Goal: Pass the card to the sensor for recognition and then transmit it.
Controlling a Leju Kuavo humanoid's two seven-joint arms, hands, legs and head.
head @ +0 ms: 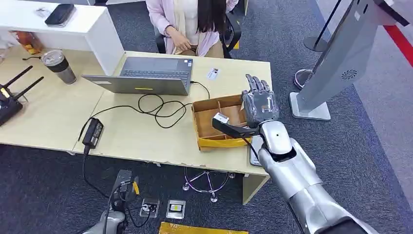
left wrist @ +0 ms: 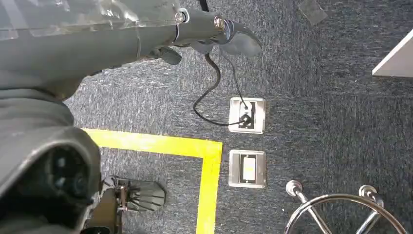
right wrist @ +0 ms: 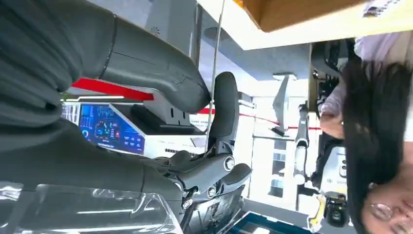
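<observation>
The card (head: 212,73) lies flat on the desk (head: 146,136) near the laptop (head: 146,75), prob. thin, light, stiff, slippery, so pinch at an edge; right hand (head: 259,102) is closed above the cardboard box (head: 214,127), left hand (left wrist: 214,34) cannot tell.

Bare desktop (head: 146,141) at nine o'clock of the cardboard box (head: 214,122), crossed only by a looping black cable (head: 156,109). At ten o'clock, blocked by the open laptop (head: 146,75). At three o'clock, close off the desk edge, blocked by the grey kiosk stand (head: 336,63). Twelve o'clock: open desktop up to the seated person (head: 190,24).
</observation>
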